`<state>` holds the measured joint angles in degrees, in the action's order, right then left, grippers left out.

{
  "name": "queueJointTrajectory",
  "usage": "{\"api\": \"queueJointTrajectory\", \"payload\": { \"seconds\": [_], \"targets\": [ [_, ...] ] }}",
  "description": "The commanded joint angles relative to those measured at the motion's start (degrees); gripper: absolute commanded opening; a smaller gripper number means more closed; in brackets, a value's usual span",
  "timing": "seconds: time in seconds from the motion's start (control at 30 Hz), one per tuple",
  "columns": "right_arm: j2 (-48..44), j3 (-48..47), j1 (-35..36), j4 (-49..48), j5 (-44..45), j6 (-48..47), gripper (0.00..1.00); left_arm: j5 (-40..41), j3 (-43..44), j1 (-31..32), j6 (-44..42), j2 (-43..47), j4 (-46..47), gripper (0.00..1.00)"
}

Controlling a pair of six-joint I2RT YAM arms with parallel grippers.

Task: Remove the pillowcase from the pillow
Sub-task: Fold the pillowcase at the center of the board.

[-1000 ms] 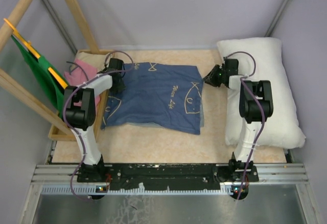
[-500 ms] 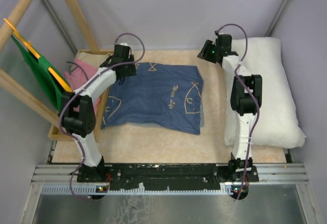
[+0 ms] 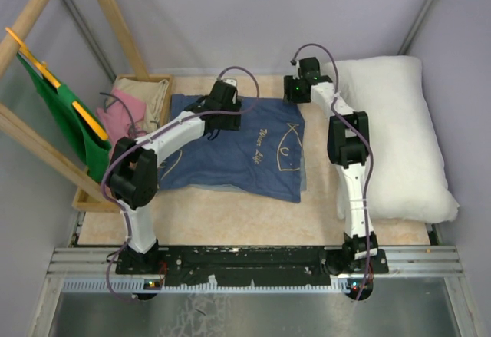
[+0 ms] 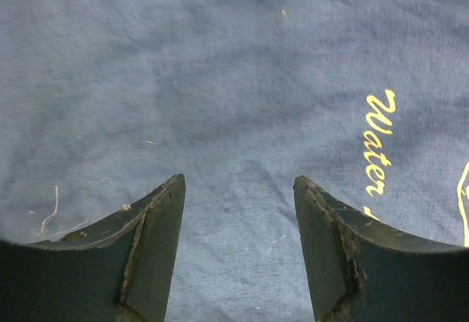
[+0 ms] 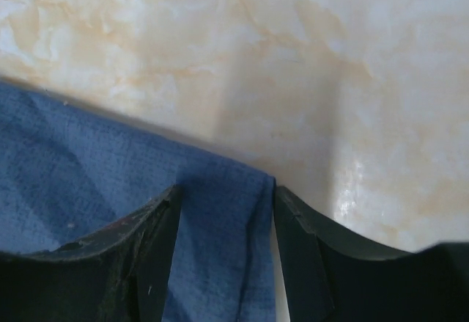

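The navy pillowcase (image 3: 238,149) with yellow fish outlines lies flat on the table (image 3: 230,218), apart from the pillow. The plump white pillow (image 3: 403,141) rests along the right side. My left gripper (image 3: 228,114) hovers over the pillowcase's upper middle. In the left wrist view the left gripper (image 4: 238,183) is open, with only navy fabric (image 4: 220,80) below it. My right gripper (image 3: 295,93) is at the pillowcase's far right corner. In the right wrist view the right gripper (image 5: 223,197) is open, its jaws astride that folded corner (image 5: 220,263).
A wooden frame (image 3: 115,22) stands at the left with a green cloth (image 3: 61,110) on an orange hanger (image 3: 90,120). A pink cloth (image 3: 115,118) and a beige cloth (image 3: 146,91) lie in a wooden tray beside the pillowcase. Bare marbled tabletop (image 5: 293,58) lies beyond the corner.
Both grippers have opened. The left one moved right from the pillowcase's left edge to its upper middle. The right one swung away from the pillow to the pillowcase's far right corner.
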<state>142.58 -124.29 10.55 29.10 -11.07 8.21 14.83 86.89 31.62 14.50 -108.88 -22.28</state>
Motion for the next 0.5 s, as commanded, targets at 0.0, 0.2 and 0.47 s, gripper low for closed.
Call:
{"api": "queueJointTrajectory", "payload": {
  "seconds": [0.0,0.2,0.47],
  "targets": [
    [3.5,-4.8,3.7,7.2,7.1,-7.1,0.54,-0.8,-1.6,3.0,1.8,-2.6,0.2,0.67],
    [1.5,1.4,3.8,6.4,12.3,-8.8,0.54,-0.2,-5.3,4.0,3.1,-2.0,0.2,0.67],
    [-2.9,12.0,0.4,1.8,15.5,-5.7,0.59,1.2,-7.5,4.0,3.9,-0.6,-0.6,0.67]
  ]
}}
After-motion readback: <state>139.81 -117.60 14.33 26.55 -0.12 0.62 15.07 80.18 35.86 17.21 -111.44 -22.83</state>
